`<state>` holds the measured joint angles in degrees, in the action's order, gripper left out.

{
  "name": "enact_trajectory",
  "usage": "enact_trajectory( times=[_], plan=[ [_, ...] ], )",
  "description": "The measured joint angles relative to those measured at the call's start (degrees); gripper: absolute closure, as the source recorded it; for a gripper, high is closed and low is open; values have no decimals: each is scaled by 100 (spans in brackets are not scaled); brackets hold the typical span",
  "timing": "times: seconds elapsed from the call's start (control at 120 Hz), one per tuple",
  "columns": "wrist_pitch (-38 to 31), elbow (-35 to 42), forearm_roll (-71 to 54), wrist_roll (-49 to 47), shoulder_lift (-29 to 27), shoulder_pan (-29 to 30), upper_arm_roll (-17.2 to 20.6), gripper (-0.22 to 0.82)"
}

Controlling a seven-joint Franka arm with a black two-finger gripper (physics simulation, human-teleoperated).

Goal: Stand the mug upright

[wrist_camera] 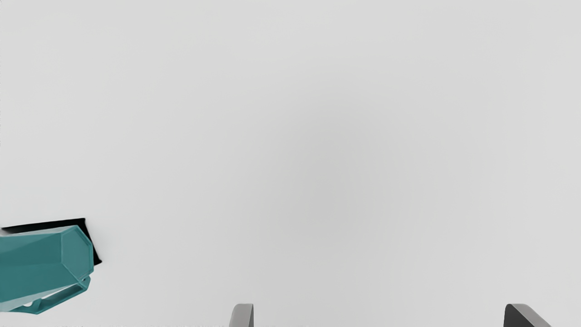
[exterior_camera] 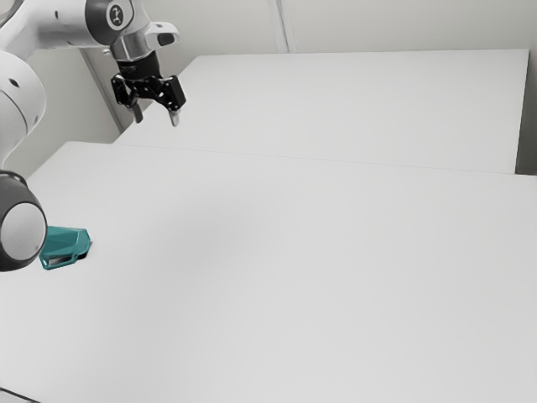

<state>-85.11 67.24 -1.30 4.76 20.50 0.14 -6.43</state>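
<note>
Round-capped and dark-rimmed, a joint of the robot arm (exterior_camera: 23, 231) looms at the exterior view's left, partly covering a teal mug (exterior_camera: 67, 240) lying on its side on a smooth white table (exterior_camera: 294, 277). A thin seam divides the tabletop from another white expanse (exterior_camera: 361, 101) beyond, backed by a pale wall (exterior_camera: 377, 25) with a narrow vertical strip (exterior_camera: 283, 25). Above the table, well apart from the mug, hangs the black gripper (exterior_camera: 156, 118), its two fingers spread wide, nothing between them.
</note>
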Motion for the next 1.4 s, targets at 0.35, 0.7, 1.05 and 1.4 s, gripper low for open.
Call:
enact_trajectory(
  times=[0.35, 0.7, 1.05, 1.4],
  plan=[
    [-204, 1873, 67, 29, -903, 59, -377, 0],
    [-982, 2833, 475, 766, -1011, 569, -1453, 0],
    [-1534, 2566, 1312, 1938, -169, 1558, -1896, 0],
    [-1696, 1552, 2414, 3002, 951, 2208, -2032, 0]
  ],
)
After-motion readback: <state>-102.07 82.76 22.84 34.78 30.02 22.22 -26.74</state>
